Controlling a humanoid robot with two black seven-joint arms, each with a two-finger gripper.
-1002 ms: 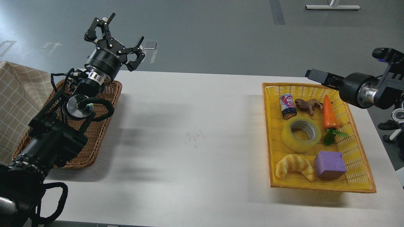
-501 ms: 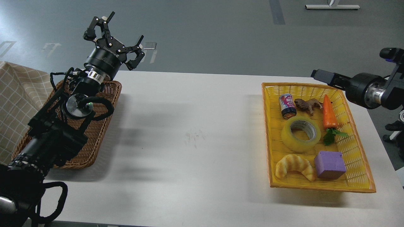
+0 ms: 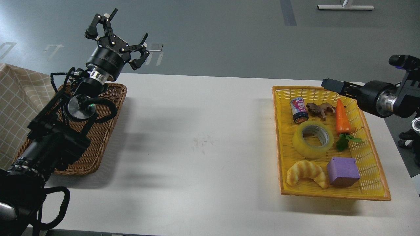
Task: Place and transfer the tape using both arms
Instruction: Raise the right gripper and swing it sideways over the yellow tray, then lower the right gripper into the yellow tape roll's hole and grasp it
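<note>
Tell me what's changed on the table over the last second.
The left end effector rose, open and empty. The right end effector shifted a little near the yellow basket; its fingers can't be told apart. Nothing was grasped. The tape and wicker basket stayed put.

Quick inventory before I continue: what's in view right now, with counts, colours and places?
tape: 1, translucent yellow, middle of yellow basket
croissant: 1, golden, basket near-left
purple block: 1, basket near-right
carrot: 1, orange, basket far-right
can: 1, blue-pink, basket far-left
toy animal: 1, brown, beside can
yellow basket: 1, table right
wicker basket: 1, brown, table left
table: 1, white
left gripper: black, jaws open, raised
right gripper: black, at basket's far edge
</note>
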